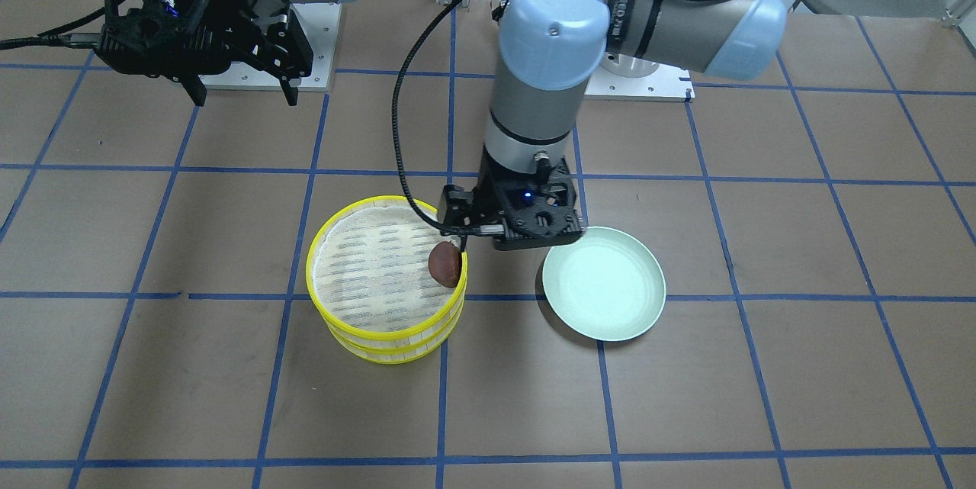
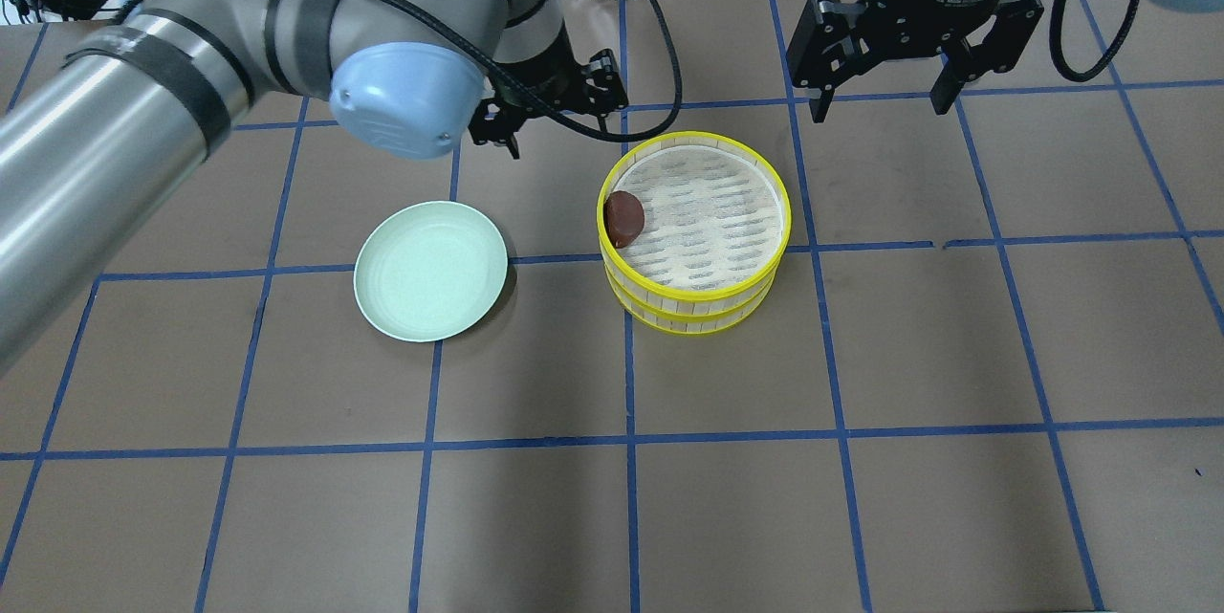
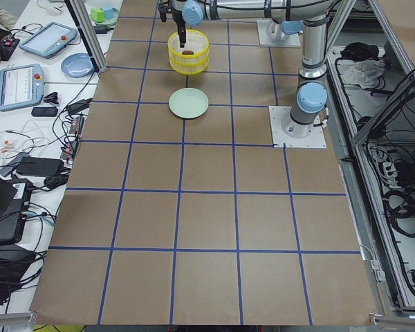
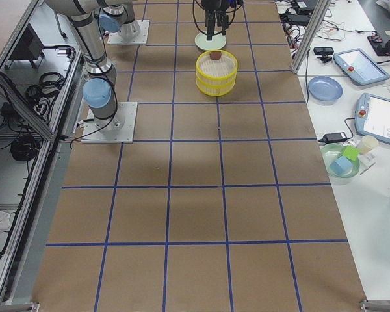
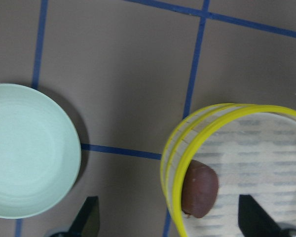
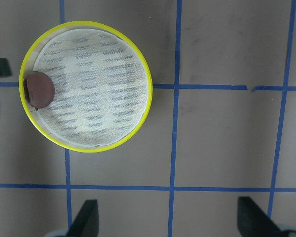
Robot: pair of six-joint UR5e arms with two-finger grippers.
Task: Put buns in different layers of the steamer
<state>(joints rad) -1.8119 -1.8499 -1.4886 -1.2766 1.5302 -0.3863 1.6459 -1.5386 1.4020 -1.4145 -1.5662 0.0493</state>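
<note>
The steamer (image 2: pixel 784 211) is a two-tier stack of yellow-rimmed trays at mid-table. The dark reddish-brown bun (image 2: pixel 623 217) lies on the mesh floor of the top layer (image 1: pixel 358 268), against the rim on the plate's side. It also shows in the left wrist view (image 5: pixel 200 188) and the right wrist view (image 6: pixel 40 90). The cream-white bun is hidden. My left gripper (image 5: pixel 170 219) is open and empty, raised over the steamer's rim beside the bun. My right gripper (image 2: pixel 880 106) is open and empty, high behind the steamer.
An empty pale green plate (image 2: pixel 430 269) sits on the table on my left of the steamer, a short gap away. Brown table paper with blue grid tape lies all around. The arm base plates are at the table's back edge.
</note>
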